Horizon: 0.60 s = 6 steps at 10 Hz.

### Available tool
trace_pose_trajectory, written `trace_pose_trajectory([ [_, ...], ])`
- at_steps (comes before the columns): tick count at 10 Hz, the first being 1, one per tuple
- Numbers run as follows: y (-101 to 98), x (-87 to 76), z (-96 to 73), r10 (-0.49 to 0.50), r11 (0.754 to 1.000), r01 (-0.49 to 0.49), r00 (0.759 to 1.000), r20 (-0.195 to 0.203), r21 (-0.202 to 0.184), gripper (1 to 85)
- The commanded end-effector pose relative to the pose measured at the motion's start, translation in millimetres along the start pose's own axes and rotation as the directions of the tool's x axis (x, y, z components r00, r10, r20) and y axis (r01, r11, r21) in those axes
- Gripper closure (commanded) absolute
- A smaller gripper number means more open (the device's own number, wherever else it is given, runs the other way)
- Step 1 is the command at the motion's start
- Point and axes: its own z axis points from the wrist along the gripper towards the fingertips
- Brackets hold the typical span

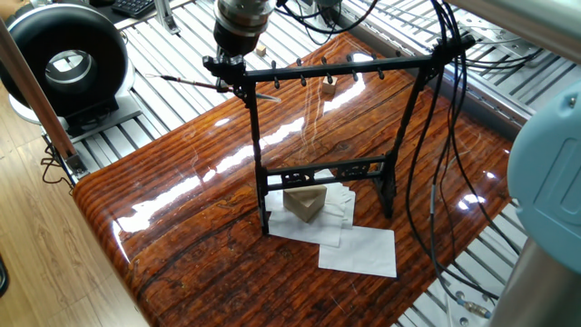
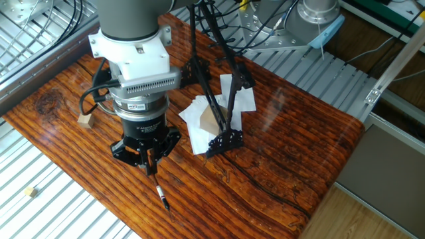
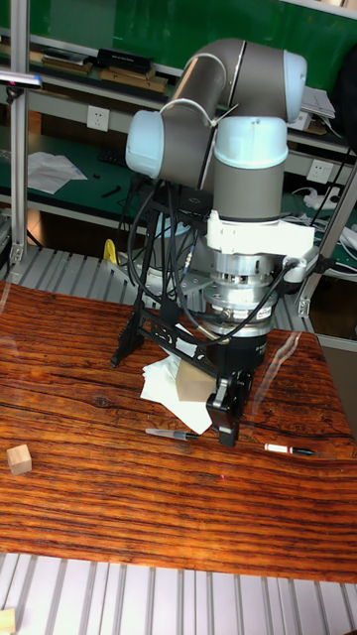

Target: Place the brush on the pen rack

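The brush is a thin dark shaft held level above the table, sticking out on both sides of my gripper, which is shut on it. The gripper hangs right at the left end of the top crossbar of the pen rack, a tall black frame with small pegs. From the other side, the brush's end pokes out below the gripper, with the rack just to its right. In the tall view the brush lies crosswise under the gripper, and the arm partly hides the rack.
A wooden wedge block on white paper sheets sits under the rack. A small wooden cube lies on the tabletop's far side. Black cables hang by the rack's right upright. A round black device stands off the table's left.
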Motion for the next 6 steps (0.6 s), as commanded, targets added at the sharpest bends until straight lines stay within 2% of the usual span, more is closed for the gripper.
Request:
trace_pose_trajectory([
  [1, -1.3, 3.6, -1.4, 0.012, 1.0, -0.012, 1.0, -0.011, 0.002, 84.7],
  [3, -2.8, 7.5, -1.5, 0.02, 1.0, -0.02, 0.999, -0.026, 0.008, 84.7],
  [6, 6.6, 3.3, -2.9, 0.02, 0.999, -0.021, 1.0, -0.012, -0.032, 84.7],
])
